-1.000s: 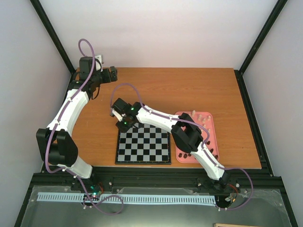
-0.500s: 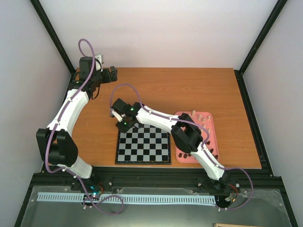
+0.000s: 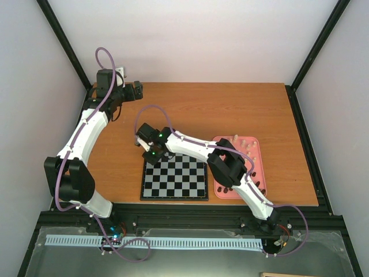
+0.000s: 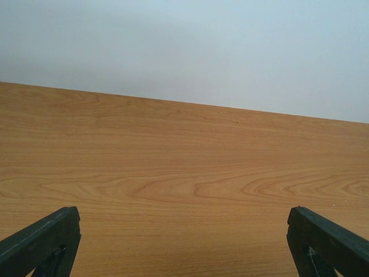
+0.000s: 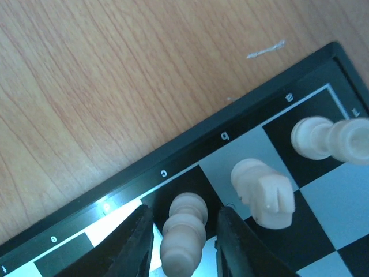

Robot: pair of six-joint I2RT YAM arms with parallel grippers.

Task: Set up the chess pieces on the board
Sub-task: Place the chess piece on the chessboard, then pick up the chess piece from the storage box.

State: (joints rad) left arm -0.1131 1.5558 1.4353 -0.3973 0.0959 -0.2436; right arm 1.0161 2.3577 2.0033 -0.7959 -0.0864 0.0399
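**Three cream pieces up, most of the set left to place**

The left gripper (image 4: 181, 214) hangs wide open and empty over bare table (image 3: 230, 109) at the far left corner, well apart from the board (image 3: 176, 179). Three cream pieces stand on the board's lettered edge row: a rook (image 5: 323, 138) on a, a knight (image 5: 262, 193) on b and a bishop (image 5: 183, 228) on c. The right gripper (image 5: 184, 216) brackets the bishop. Its jaws are slightly parted, with a sliver of gap on each side, so it seems to grip nothing. To the right, the pink tray (image 3: 259, 158) holds many cream and dark pieces, so most of the setup is not yet done.
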